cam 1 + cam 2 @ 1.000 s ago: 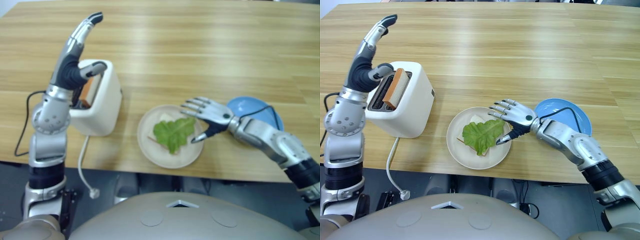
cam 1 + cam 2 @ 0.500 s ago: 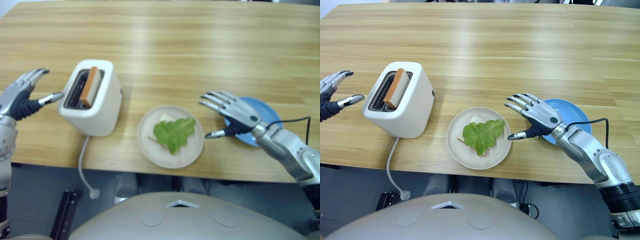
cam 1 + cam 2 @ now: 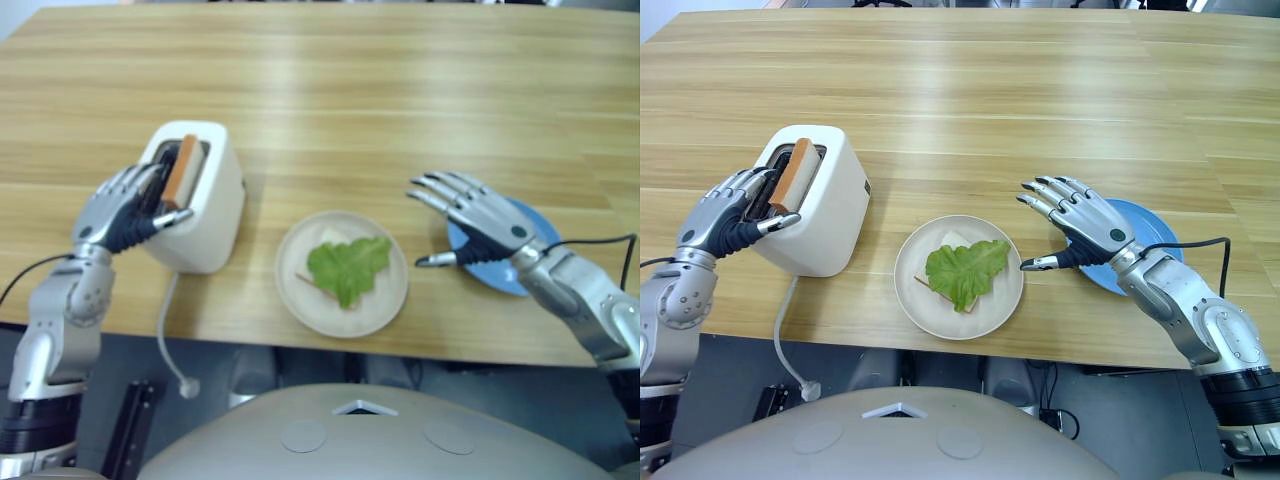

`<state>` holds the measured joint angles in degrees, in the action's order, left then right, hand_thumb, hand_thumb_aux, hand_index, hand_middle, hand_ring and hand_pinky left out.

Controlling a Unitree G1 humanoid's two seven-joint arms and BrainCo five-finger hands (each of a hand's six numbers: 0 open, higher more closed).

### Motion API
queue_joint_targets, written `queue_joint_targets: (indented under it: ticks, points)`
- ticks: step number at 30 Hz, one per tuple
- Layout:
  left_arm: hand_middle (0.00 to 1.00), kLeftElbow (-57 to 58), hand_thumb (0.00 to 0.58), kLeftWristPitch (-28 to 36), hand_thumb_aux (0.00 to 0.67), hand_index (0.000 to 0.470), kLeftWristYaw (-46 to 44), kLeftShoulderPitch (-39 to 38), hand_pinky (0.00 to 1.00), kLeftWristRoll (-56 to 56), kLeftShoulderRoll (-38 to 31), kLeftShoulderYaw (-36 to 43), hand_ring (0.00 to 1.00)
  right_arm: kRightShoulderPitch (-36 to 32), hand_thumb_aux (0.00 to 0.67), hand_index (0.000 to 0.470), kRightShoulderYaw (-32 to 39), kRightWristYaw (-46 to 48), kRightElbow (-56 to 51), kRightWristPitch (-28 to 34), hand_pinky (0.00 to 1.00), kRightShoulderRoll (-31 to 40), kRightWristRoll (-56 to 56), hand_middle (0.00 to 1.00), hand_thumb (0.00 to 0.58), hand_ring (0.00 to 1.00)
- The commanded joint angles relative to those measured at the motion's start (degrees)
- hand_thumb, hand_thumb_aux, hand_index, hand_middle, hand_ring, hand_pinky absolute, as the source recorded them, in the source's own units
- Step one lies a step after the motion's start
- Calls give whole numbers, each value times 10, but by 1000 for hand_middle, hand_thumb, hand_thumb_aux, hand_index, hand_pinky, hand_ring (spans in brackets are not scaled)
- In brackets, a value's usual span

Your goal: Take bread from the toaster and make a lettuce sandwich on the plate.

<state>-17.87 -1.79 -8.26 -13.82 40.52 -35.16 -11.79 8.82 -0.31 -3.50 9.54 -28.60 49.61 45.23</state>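
Light wooden table (image 3: 990, 90), dark floor (image 3: 740, 362)

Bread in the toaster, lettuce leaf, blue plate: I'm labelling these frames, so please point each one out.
bread (image 3: 795, 172), right eye view, on its raised top crust.
lettuce leaf (image 3: 962, 272), right eye view, on the leaf's middle.
blue plate (image 3: 1152, 226), right eye view, on its bare right part.

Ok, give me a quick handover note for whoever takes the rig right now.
Left hand at the toaster top, beside the upright bread slice; grasp unclear.
Right hand open, empty, over the blue plate edge.
Done: bottom slice on the beige plate, lettuce leaf on it.
Left: lift the bread slice out, lay it over the lettuce leaf.
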Motion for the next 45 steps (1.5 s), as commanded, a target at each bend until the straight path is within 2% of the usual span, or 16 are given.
queue_joint_targets:
  ticks: [1, 9, 10, 11, 12, 13, 30, 31, 32, 33, 45]
  points:
    - [0, 18, 0, 4, 0, 0, 5, 5, 0, 24, -1, 27, 0, 10, 0, 0, -8, -6, -7, -1, 0, -3, 8, 0, 0, 0]
    - [0, 43, 0, 15, 0, 0, 29, 35, 0, 39, 21, 70, 0, 14, 0, 0, -2, -13, -14, 3, 0, -10, 14, 0, 0, 0]
    - [0, 46, 183, 16, 116, 79, 34, 38, 0, 39, 26, 74, 0, 14, 0, 0, -1, -13, -15, 3, 0, -11, 14, 0, 0, 0]
    - [0, 50, 449, 17, 352, 242, 39, 42, 0, 38, 31, 76, 0, 14, 0, 0, 0, -14, -17, 2, 0, -12, 16, 0, 0, 0]
    - [0, 54, 449, 18, 352, 242, 40, 46, 0, 29, 38, 77, 0, 14, 0, 0, 0, -14, -19, 1, 0, -13, 17, 0, 0, 0]
    - [0, 57, 580, 19, 670, 460, 40, 51, 0, 22, 44, 79, 0, 16, 0, 0, 0, -15, -20, 1, 0, -14, 17, 0, 0, 0]
    - [0, 119, 580, 13, 670, 460, 85, 92, 0, -44, 96, 93, 0, 22, 0, 0, -3, -25, -35, -6, 0, -13, 17, 0, 0, 0]
    - [592, 120, 580, 8, 670, 460, 90, 95, 592, -43, 94, 93, 592, 23, 0, 0, -4, -25, -34, -6, 0, -14, 17, 0, 0, 0]
    - [592, 122, 580, 4, 670, 460, 93, 98, 592, -43, 92, 92, 592, 23, 0, 0, -5, -25, -33, -6, 0, -14, 16, 0, 0, 0]
    - [1000, 124, 580, 0, 670, 460, 95, 101, 1000, -46, 91, 91, 1000, 24, 0, 0, -5, -25, -33, -6, 0, -14, 16, 0, 0, 0]
    - [1000, 109, 580, -48, 670, 460, 134, 145, 1000, -92, 77, 41, 1000, 1, 0, 0, 8, -31, -51, -10, 0, -19, 22, 0, 0, 0]
